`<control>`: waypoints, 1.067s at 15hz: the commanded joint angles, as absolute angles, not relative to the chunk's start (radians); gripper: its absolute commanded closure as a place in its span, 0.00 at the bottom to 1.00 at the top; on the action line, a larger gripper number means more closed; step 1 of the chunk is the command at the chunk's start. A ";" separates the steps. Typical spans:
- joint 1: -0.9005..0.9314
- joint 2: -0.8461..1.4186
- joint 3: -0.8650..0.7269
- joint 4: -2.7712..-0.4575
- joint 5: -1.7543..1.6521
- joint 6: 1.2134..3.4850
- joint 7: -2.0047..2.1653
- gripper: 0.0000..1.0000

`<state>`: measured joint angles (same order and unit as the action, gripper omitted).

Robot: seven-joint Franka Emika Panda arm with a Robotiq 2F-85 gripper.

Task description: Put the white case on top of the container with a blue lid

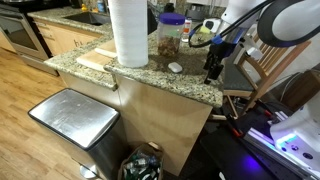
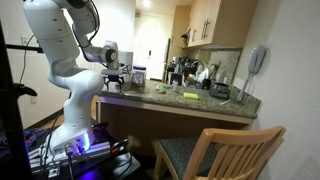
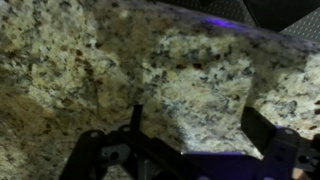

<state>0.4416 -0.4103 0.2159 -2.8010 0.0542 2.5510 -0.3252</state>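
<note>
The white case [image 1: 175,68] is a small rounded glossy thing lying on the granite counter [image 1: 140,75], just in front of the container with a blue lid [image 1: 170,36], a clear jar with brownish contents. My gripper [image 1: 212,75] hangs over the counter's near corner, a little to the right of the case and apart from it. In the wrist view its fingers [image 3: 195,140] are spread open with only bare granite between them; the case and jar are out of that view. In an exterior view my gripper [image 2: 116,80] is above the counter's left end.
A tall white paper towel roll [image 1: 129,32] stands on the granite counter [image 1: 95,60] left of the jar. A steel bin [image 1: 75,115] stands below the counter. A wooden chair [image 2: 215,150] stands before the counter; appliances [image 2: 190,75] sit at its back.
</note>
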 commanded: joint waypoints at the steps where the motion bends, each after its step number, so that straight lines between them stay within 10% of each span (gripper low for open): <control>1: 0.447 -0.412 0.210 -2.799 0.050 2.546 -0.322 0.00; 16: 0.436 -0.153 0.249 -2.647 0.072 2.874 -0.109 0.00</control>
<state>0.4204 -0.2689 0.2814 -2.7181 0.0066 2.8254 -0.0825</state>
